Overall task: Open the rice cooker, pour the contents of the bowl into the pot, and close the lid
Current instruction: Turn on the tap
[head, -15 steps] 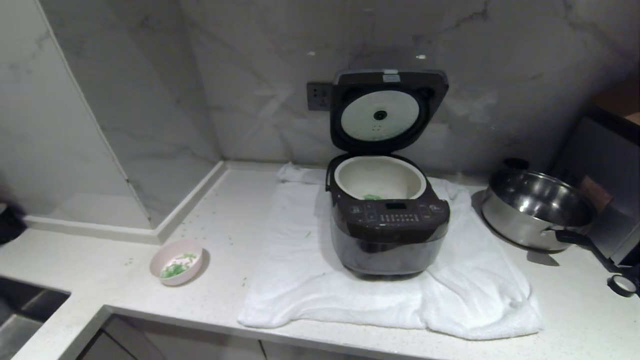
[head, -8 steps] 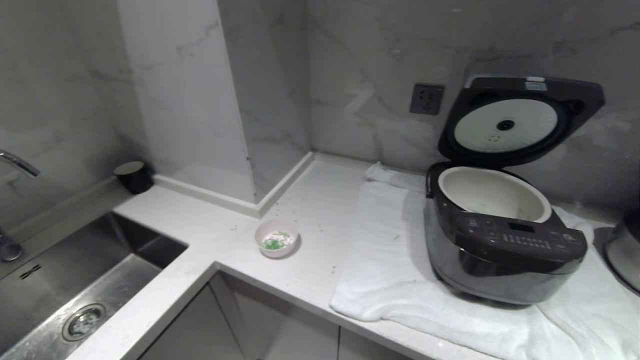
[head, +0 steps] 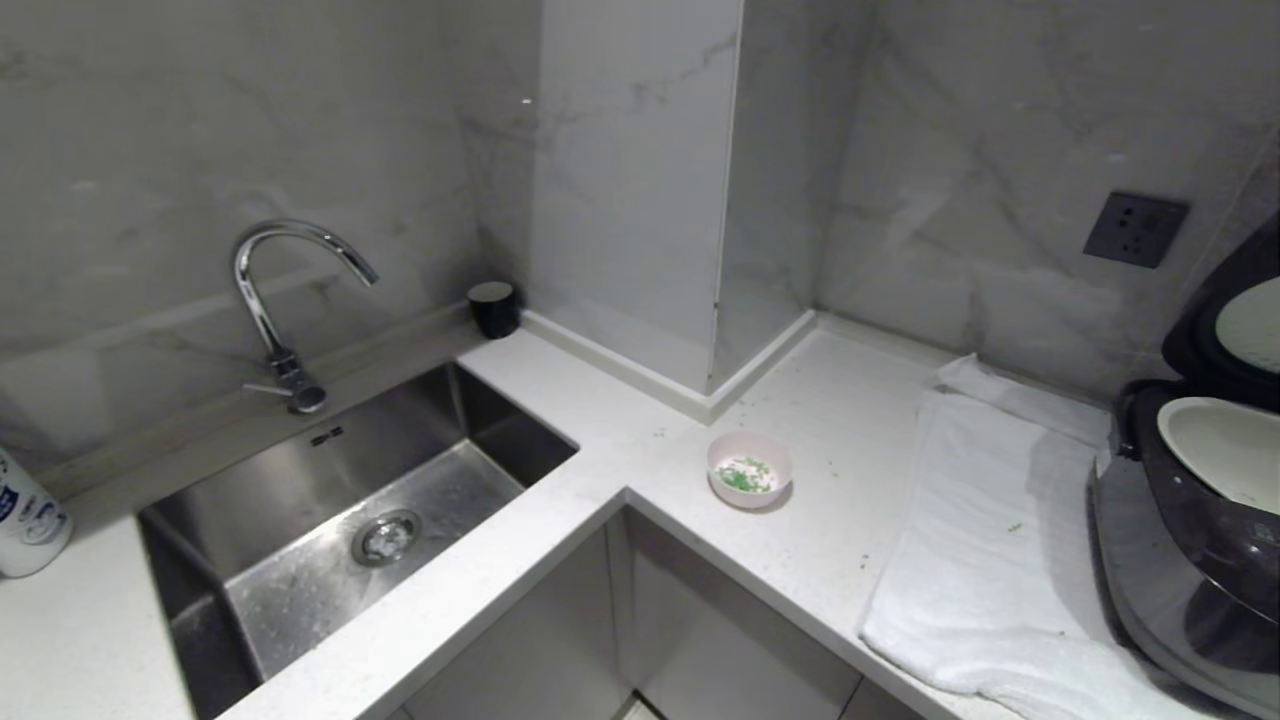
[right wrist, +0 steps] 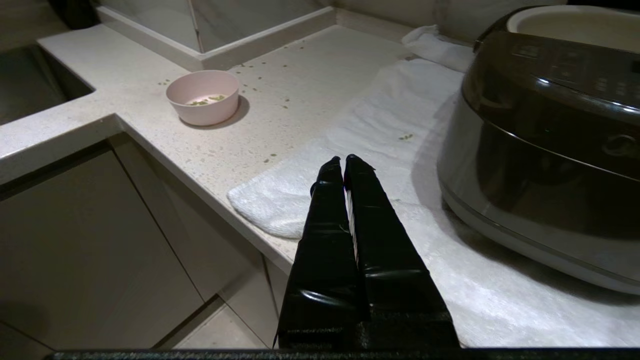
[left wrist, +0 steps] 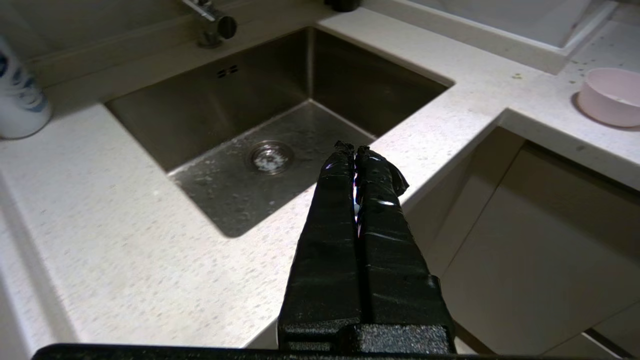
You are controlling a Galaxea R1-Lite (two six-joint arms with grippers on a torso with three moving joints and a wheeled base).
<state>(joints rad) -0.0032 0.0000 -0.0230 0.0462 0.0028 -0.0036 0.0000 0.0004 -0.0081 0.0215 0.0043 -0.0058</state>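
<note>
Over at nine o'clock in the head view, a steel sink (head: 330,520) sunk into the white counter (head: 620,440), faucet (head: 275,300) arching above it, a white bottle (head: 25,515) at the far edge. Dead centre, slightly toward three o'clock, the bowl (head: 749,469) sitting upright on the counter near the corner, mouth up, with the contents (head: 745,476), a small heap of green bits, on its white inside. Further toward three o'clock, a white towel (head: 990,560) spread flat, and on it the rice cooker (head: 1190,560), cut by the frame edge, front panel facing the counter's near edge, the lid (head: 1235,330) standing up and back toward the wall, the pot (head: 1225,450) showing its pale rim. Neither arm in the head view. Left gripper (left wrist: 355,148) hanging off the counter's front, aimed at the sink, fingers pressed together, holding nothing. Right gripper (right wrist: 343,158) likewise pinched tight and empty, aimed between bowl and cooker over the towel's near corner.
</note>
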